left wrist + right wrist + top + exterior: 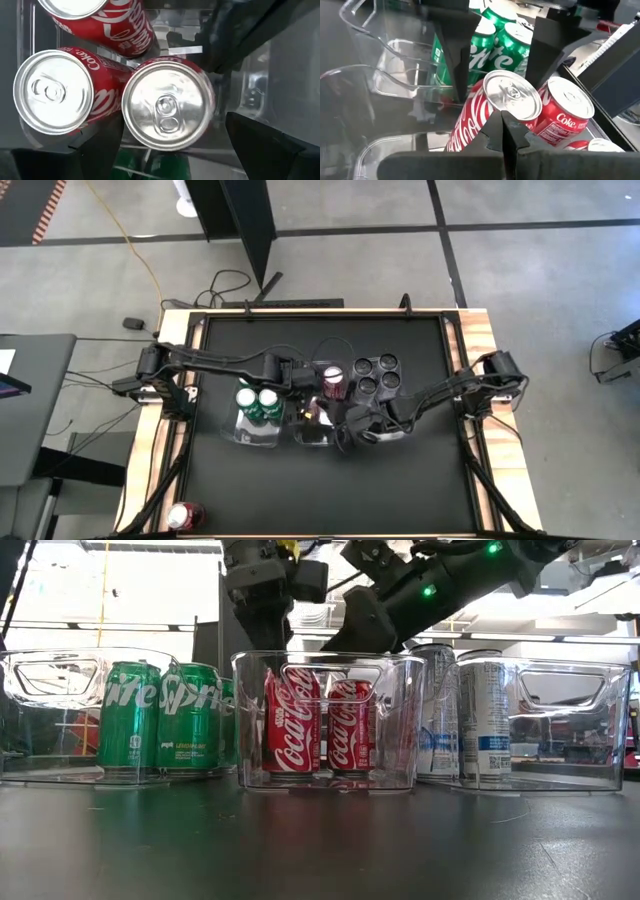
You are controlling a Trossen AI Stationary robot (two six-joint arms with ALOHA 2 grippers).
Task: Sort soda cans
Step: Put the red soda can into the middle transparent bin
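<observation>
Left gripper (318, 378) is hanging over the middle tray (400, 670) with its jaws spread wide on either side of a red can (167, 105). There's daylight next to the can, so I'd call it let go, not gripped. Right gripper (502, 132) is clamped shut on nothing, just off that tray's 5 o'clock corner in the overhead view.

Where the cans are, going by the overhead:
- red cans (292, 720) in the middle tray, near table centre; I count three from the wrist cam
- green cans (130, 715) in the tray at 9 o'clock of that
- silver cans (485, 720) in the tray around 2 o'clock of it
- one stray red can (185, 517) way out at the table's (330, 490) 7 o'clock corner, well apart from everything. My guess is that's the one left to sort.

Handling: thin metal walls, slick and round. They're stiff enough if full, but I can't tell full from empty, and an empty one would dent and tip easily. I'd grab across the body about mid-height, not by the rim.

Labels: "Coca-Cola" script and "Coke" on the reds, "Sprite" on the greens. The silver ones have a blue band, but I can't read the text.
</observation>
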